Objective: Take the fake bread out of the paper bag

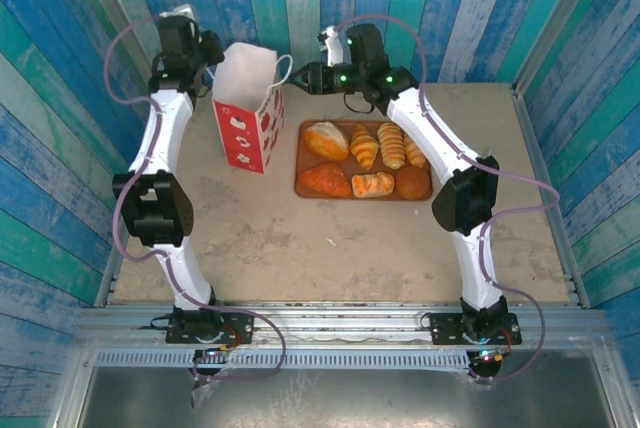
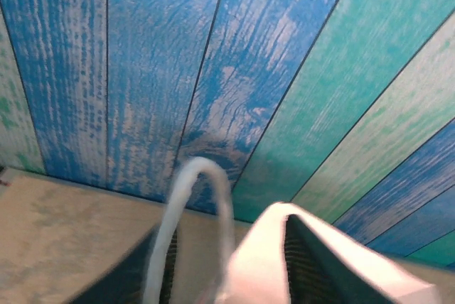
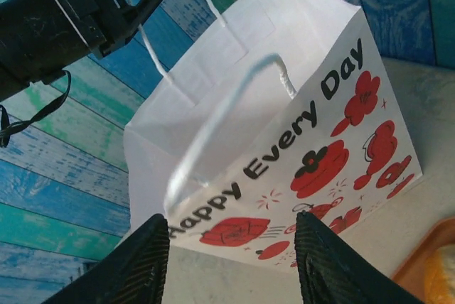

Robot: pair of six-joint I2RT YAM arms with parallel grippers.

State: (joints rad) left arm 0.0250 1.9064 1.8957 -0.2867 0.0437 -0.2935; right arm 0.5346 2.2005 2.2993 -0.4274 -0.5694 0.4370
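While my left gripper [image 2: 227, 275] hung at the paper bag's [image 1: 245, 113] left rim, jaws apart with a handle loop [image 2: 213, 176] loose between them, my right gripper [image 3: 231, 265] faced its printed side, jaws likewise apart and holding nothing. Seven pieces of bread [image 1: 365, 146] lay on the tray [image 1: 300, 153] just right of the upright bag, whose inside I could not see. I judged the emptying nearly done; the next move called for spreading the mouth and checking for a last piece.

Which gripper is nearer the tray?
Right. The right gripper is just past the tray's far left corner, at the bag's right side; the left gripper is on the bag's left side.
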